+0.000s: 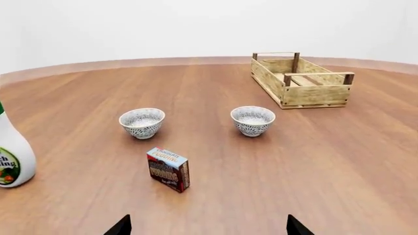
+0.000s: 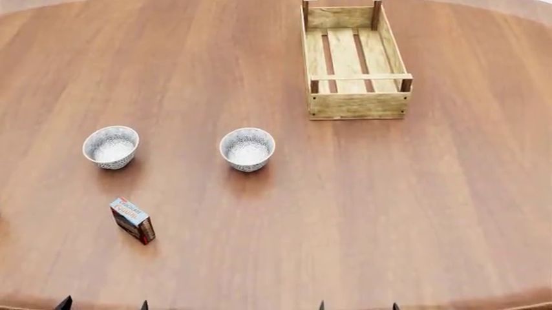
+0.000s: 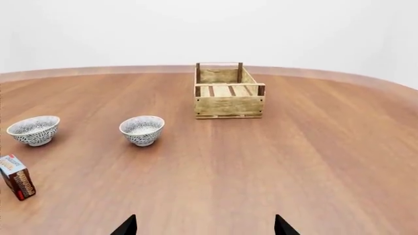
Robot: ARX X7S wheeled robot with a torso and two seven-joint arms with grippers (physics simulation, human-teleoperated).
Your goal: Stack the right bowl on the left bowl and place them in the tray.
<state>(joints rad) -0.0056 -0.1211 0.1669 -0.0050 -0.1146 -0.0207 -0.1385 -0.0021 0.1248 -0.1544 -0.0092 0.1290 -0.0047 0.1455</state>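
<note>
Two small patterned white bowls stand upright on the wooden table. The left bowl [image 2: 110, 146] and the right bowl [image 2: 247, 148] are apart, both empty. They also show in the left wrist view, the left bowl [image 1: 142, 122] and the right bowl [image 1: 253, 120], and in the right wrist view [image 3: 33, 129] [image 3: 142, 129]. The light-wood tray [image 2: 355, 103] lies empty at the far right, also seen in both wrist views [image 1: 316, 95] [image 3: 228, 105]. My left gripper [image 2: 103, 305] and right gripper [image 2: 358, 306] are open and empty at the table's near edge, far from the bowls.
A small colourful box [image 2: 133, 220] stands in front of the left bowl, also in the left wrist view [image 1: 169, 169]. A white dressing bottle [image 1: 11, 152] stands at the far left in the left wrist view. The round table's edge [image 2: 483, 302] curves near me.
</note>
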